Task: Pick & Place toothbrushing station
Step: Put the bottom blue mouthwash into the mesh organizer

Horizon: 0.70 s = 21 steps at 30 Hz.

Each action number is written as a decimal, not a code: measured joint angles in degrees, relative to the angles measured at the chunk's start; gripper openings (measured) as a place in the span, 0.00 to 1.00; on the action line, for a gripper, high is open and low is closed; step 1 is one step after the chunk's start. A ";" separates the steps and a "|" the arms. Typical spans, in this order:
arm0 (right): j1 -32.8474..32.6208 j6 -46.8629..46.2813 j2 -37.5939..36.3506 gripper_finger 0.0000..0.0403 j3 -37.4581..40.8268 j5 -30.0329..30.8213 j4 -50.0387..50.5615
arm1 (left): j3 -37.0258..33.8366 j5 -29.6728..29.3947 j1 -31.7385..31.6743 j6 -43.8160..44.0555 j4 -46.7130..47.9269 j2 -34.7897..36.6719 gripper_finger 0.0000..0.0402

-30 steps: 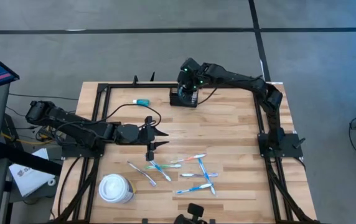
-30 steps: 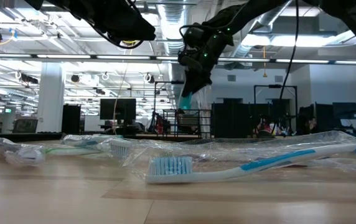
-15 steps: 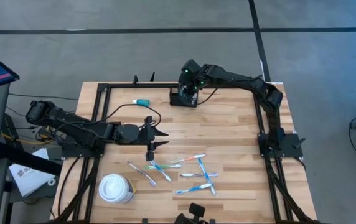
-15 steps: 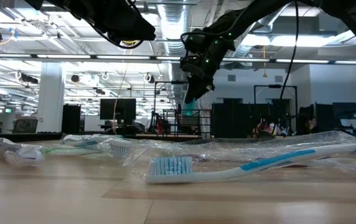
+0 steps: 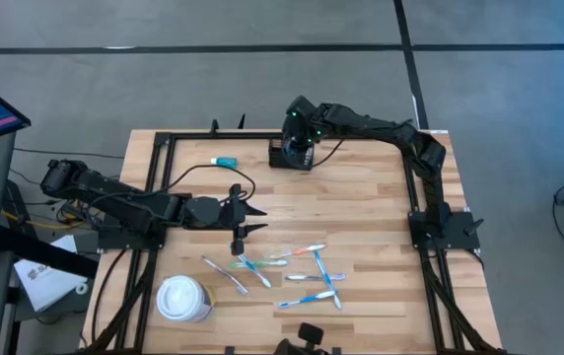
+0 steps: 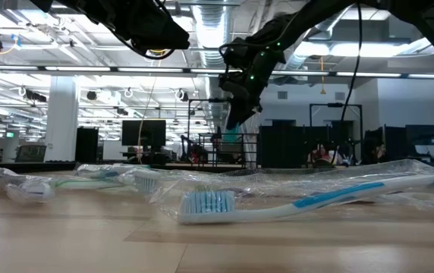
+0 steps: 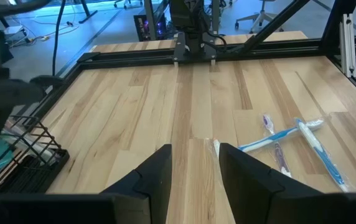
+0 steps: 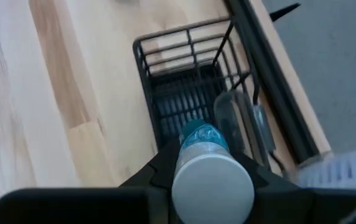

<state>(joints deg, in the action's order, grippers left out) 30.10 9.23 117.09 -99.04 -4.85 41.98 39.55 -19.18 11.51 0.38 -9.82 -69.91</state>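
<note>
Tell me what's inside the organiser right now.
The right end effector holds a white-capped teal tube above the organiser. One clear item stands inside; the black mesh floor looks otherwise bare, though the tube hides its near part.

Loose toothbrushes (image 5: 307, 274) lie near a white lidded cup (image 5: 183, 298).

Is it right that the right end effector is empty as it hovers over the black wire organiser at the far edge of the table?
Not quite. The right end effector is not empty: the right wrist view shows it shut on a teal tube with a white cap. The rest stands: it hovers over the black wire organiser at the table's far edge.
</note>
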 joint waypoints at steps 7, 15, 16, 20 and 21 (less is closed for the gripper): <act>-0.36 -1.07 0.10 0.18 0.04 -1.02 -1.71 | 0.00 0.00 0.05 -0.02 -0.01 -0.02 0.31; -0.71 -1.13 1.88 0.18 -0.12 -0.78 -1.97 | 0.00 -0.01 0.04 0.13 -0.01 -0.02 0.31; -0.76 -1.09 2.20 0.18 -0.11 -1.04 -1.89 | 0.00 -0.01 0.05 0.13 0.00 -0.02 0.31; -1.25 0.05 2.73 0.18 -0.15 -0.46 -2.40 | 0.00 0.00 0.06 0.13 0.00 -0.02 0.31; -1.26 -0.46 2.72 0.18 -0.16 -0.57 -2.48 | 0.00 0.00 0.06 0.13 -0.02 -0.02 0.31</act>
<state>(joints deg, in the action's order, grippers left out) 28.84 8.78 119.81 -99.21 -5.42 39.50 39.55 -19.18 11.57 0.51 -9.84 -69.93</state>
